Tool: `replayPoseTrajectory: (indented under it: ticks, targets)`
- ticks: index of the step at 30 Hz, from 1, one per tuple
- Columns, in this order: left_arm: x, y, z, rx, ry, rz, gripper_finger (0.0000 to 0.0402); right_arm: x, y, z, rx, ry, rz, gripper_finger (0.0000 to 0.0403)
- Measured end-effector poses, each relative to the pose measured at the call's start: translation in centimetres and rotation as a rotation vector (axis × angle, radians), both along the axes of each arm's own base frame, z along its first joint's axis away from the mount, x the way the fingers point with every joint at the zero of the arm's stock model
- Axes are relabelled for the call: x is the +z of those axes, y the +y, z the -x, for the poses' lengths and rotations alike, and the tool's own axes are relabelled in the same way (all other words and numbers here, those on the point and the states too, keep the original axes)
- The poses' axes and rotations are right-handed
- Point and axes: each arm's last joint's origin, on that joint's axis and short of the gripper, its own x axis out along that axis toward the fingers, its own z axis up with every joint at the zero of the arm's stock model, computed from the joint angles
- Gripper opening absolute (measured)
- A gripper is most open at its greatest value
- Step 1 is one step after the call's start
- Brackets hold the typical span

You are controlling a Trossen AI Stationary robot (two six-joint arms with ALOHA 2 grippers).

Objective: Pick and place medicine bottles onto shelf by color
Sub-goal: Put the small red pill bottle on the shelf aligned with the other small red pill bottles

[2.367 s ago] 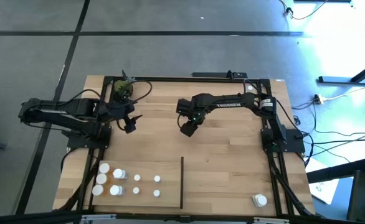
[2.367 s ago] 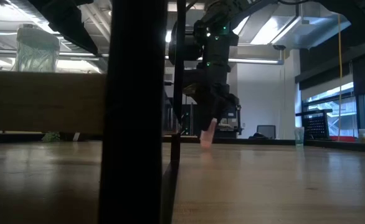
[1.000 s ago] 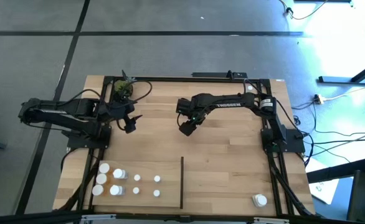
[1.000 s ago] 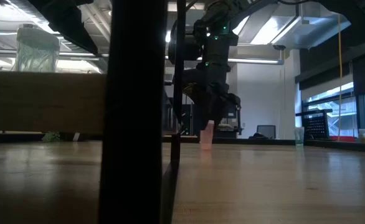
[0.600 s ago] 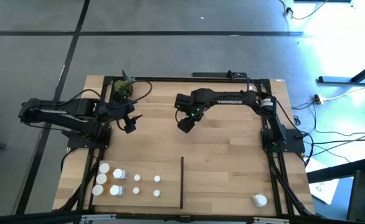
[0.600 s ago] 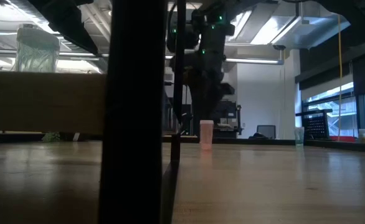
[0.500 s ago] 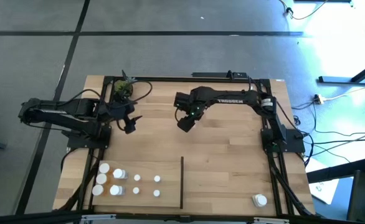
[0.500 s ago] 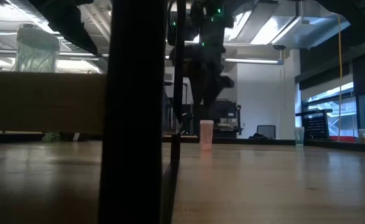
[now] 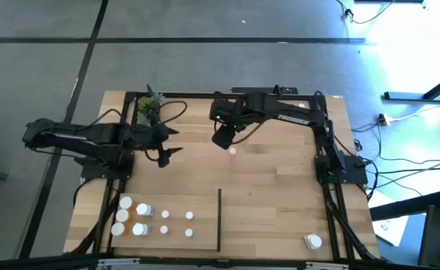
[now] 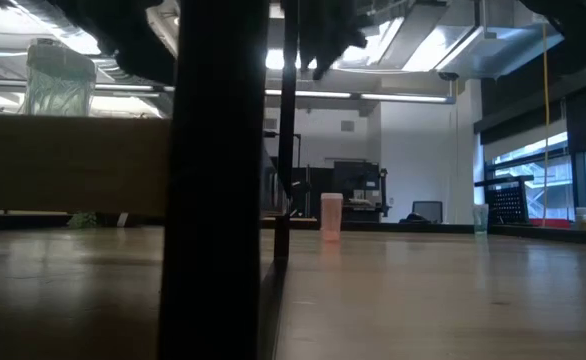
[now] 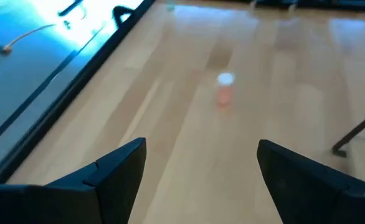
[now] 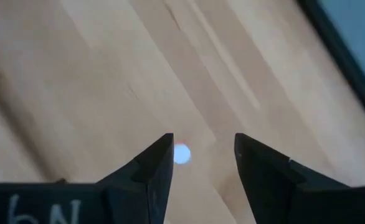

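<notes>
A small orange medicine bottle (image 9: pixel 233 151) with a white cap stands upright on its base on the light-wood table top; the low view shows the bottle (image 10: pixel 331 216) alone. My right gripper (image 9: pixel 224 139) hangs open high above it, and its wrist view shows the bottle's white cap (image 12: pixel 181 154) far below between the open fingers of my right gripper (image 12: pixel 202 155). My left gripper (image 9: pixel 165 147) is open at the left, pointing toward the bottle (image 11: pixel 225 90), well short of it. Several more bottles (image 9: pixel 141 219) stand at the near left.
A thin black divider strip (image 9: pixel 219 217) runs from the near edge toward the middle. One white bottle (image 9: pixel 312 241) stands at the near right corner. A small green potted plant (image 9: pixel 149 109) sits at the far left. Black rails (image 9: pixel 227 94) edge the board.
My right gripper has risen straight up off the orange bottle and drifted a little toward the far edge; the bottle stays upright where it stood. My left gripper has reached slightly toward the table's middle and turned toward the bottle.
</notes>
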Motion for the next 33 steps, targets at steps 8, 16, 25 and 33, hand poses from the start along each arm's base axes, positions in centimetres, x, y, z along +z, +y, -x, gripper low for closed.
replayPoseTrajectory:
  ticks: [8,16,25,33]
  targets:
    - [-4.1,-0.2,-2.1,-0.058,-0.095,0.016,0.0301,4.5,2.3,2.4,0.071,-0.167,0.042,0.0171]
    - [-7.1,-0.5,-5.0,-0.132,-0.186,0.024,0.0301,7.1,4.0,4.5,0.119,-0.226,0.143,0.0171]
    - [-8.4,0.6,-9.8,-0.200,-0.150,-0.056,0.0301,7.4,4.7,4.8,0.138,-0.234,0.164,0.0171]
    - [-10.3,2.8,-13.8,-0.267,-0.079,0.035,0.0301,8.4,5.0,5.2,0.143,-0.273,0.165,0.0171]
